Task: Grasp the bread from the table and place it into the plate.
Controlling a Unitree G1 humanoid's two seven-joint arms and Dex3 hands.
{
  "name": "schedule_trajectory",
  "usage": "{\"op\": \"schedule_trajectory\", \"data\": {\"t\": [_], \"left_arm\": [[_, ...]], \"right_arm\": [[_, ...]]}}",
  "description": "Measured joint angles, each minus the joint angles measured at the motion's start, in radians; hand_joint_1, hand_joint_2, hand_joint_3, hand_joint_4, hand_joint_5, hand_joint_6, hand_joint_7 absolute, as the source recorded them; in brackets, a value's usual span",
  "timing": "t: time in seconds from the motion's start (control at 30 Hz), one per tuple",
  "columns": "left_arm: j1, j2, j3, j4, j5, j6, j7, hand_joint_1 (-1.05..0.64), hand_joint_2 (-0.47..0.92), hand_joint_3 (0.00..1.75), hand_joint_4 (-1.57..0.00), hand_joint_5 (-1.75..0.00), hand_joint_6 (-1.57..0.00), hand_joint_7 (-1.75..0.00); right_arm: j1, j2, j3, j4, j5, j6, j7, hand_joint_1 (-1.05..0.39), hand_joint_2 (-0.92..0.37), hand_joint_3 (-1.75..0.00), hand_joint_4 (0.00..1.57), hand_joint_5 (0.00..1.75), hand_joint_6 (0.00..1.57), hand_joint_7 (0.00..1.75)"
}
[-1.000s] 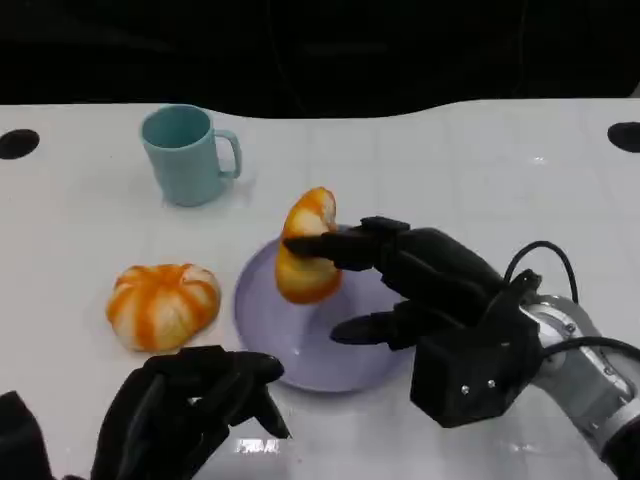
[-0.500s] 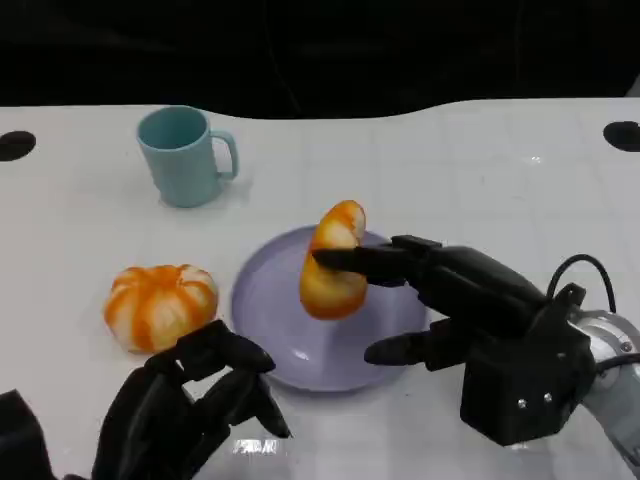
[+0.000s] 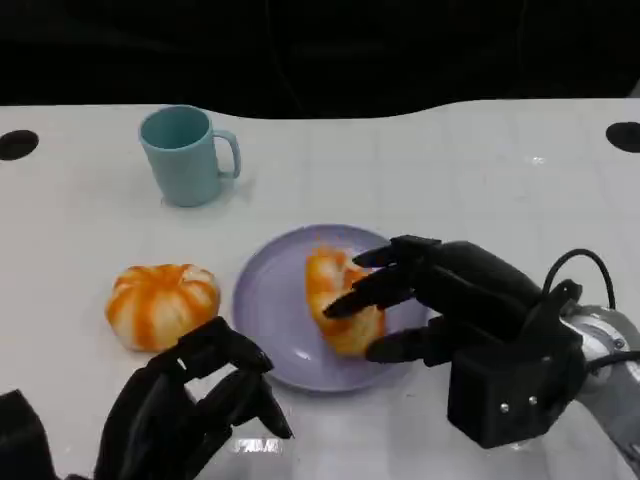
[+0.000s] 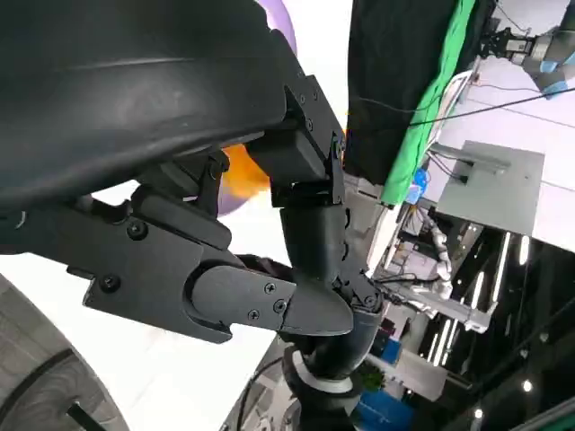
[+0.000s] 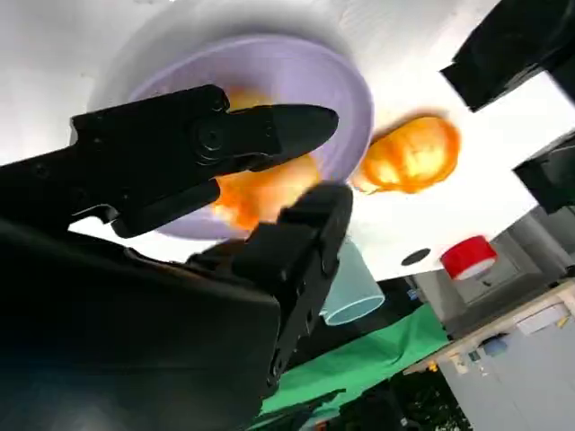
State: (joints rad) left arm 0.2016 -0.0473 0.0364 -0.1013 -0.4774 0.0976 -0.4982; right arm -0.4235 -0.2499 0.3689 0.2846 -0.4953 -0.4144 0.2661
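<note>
- The bread lies on the plate, toward the plate's right side, its near end close to the plate's near rim.
- The right hand is at the bread from the right: upper fingers over its top, the lower one near its near end. The right wrist view shows fingers on either side of the bread; I cannot tell whether they grip it or only touch it.
- The plate's left half is bare, with open room there.
- The left hand rests at the desk's near edge, left of centre, fingers curled in and holding nothing; its fingertips sit just beside the plate's near-left rim.
- A second, round orange-and-white bread sits left of the plate, apart from it.
- A teal cup stands toward the far-left of the desk, well apart from the plate.
- The far-right part of the desk is open white surface, with a dark hole at the right edge.
</note>
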Motion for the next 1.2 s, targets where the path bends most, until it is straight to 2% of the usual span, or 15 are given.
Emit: {"op": "schedule_trajectory", "data": {"t": [0.03,0.1,0.27,0.3,0.33,0.4,0.47,0.57,0.7,0.73,0.83,0.87,0.97,1.07,1.2], "left_arm": [[0.0,0.0,0.0,0.0,0.0,0.0,0.0,-0.68,0.92,0.16,-0.8,-1.51,-0.73,-1.24],[0.0,0.0,0.0,0.0,-0.001,0.0,0.001,-0.69,0.92,0.15,-0.8,-1.51,-0.74,-1.22],[-0.003,0.0,0.001,0.0,-0.002,0.0,0.002,-0.69,0.92,0.16,-0.81,-1.5,-0.75,-1.21],[-0.003,0.0,0.001,0.0,-0.001,0.0,0.002,-0.69,0.92,0.16,-0.81,-1.5,-0.75,-1.21],[-0.003,0.0,0.001,0.0,-0.001,0.0,0.002,-0.69,0.92,0.17,-0.81,-1.5,-0.75,-1.21],[-0.003,0.0,0.0,0.0,-0.001,0.0,0.002,-0.68,0.92,0.17,-0.81,-1.5,-0.75,-1.21],[-0.003,0.0,0.0,0.0,-0.001,0.0,0.002,-0.68,0.92,0.17,-0.8,-1.5,-0.75,-1.21],[-0.003,0.0,0.0,0.0,-0.002,0.0,0.002,-0.68,0.92,0.17,-0.81,-1.49,-0.75,-1.21],[-0.003,-0.001,0.0,0.0,-0.002,0.0,0.002,-0.69,0.92,0.15,-0.82,-1.49,-0.76,-1.2],[-0.003,-0.002,0.0,0.0,-0.002,0.0,0.002,-0.69,0.92,0.15,-0.81,-1.48,-0.76,-1.2],[-0.004,-0.004,0.0,0.0,-0.002,0.0,0.002,-0.69,0.92,0.15,-0.82,-1.48,-0.76,-1.19],[-0.004,-0.005,0.0,0.0,-0.002,0.0,0.002,-0.69,0.92,0.15,-0.82,-1.48,-0.76,-1.19],[-0.004,-0.007,-0.001,0.0,-0.001,0.0,0.002,-0.7,0.92,0.16,-0.82,-1.49,-0.76,-1.2],[-0.003,-0.006,-0.001,0.0,-0.001,0.0,0.003,-0.7,0.92,0.16,-0.81,-1.49,-0.76,-1.2],[-0.003,-0.006,-0.001,0.0,-0.001,0.0,0.003,-0.7,0.92,0.17,-0.81,-1.5,-0.76,-1.2]], "right_arm": [[0.0,0.001,0.0,0.0,-0.006,0.004,-0.006,-0.63,-0.92,-0.25,1.01,0.16,0.55,0.0],[0.0,0.006,0.0,0.0,-0.007,0.005,-0.013,-0.63,-0.92,-0.24,1.08,0.17,0.45,0.0],[0.0,0.017,-0.001,-0.003,-0.002,0.016,-0.017,-0.63,-0.92,-0.23,1.23,0.24,0.35,0.0],[0.0,0.018,-0.001,-0.003,-0.002,0.016,-0.018,-0.61,-0.92,-0.21,1.19,0.38,0.32,0.0],[0.0,0.018,-0.001,-0.003,0.004,0.019,-0.016,-0.58,-0.92,-0.19,1.07,0.65,0.31,0.0],[0.0,0.018,-0.004,-0.003,0.03,0.02,-0.007,-0.57,-0.92,-0.17,0.95,0.89,0.3,0.0],[0.0,0.018,-0.004,-0.003,0.047,0.02,0.001,-0.56,-0.92,-0.15,0.85,1.0,0.31,0.01],[0.0,0.018,-0.004,-0.003,0.058,0.018,0.001,-0.55,-0.92,-0.15,0.76,1.01,0.41,0.06],[0.008,0.018,-0.012,-0.007,0.078,0.005,-0.002,-0.51,-0.92,-0.13,0.75,1.01,0.6,0.15],[0.014,0.018,-0.017,-0.011,0.085,-0.003,-0.006,-0.48,-0.92,-0.11,0.77,1.05,0.71,0.2],[0.047,0.018,-0.047,-0.03,0.11,-0.039,-0.034,-0.48,-0.92,-0.11,0.76,1.17,0.83,0.28],[0.056,0.017,-0.054,-0.036,0.119,-0.048,-0.042,-0.49,-0.92,-0.12,0.73,1.26,0.85,0.4],[0.096,0.012,-0.083,-0.07,0.144,-0.07,-0.051,-0.48,-0.92,-0.15,0.7,1.4,0.72,0.96],[0.146,0.0,-0.106,-0.117,0.191,-0.077,-0.043,-0.44,-0.92,-0.13,0.7,1.51,0.68,1.19],[0.213,-0.019,-0.134,-0.169,0.274,-0.073,-0.004,-0.4,-0.92,-0.12,0.67,1.66,0.64,1.38]]}}
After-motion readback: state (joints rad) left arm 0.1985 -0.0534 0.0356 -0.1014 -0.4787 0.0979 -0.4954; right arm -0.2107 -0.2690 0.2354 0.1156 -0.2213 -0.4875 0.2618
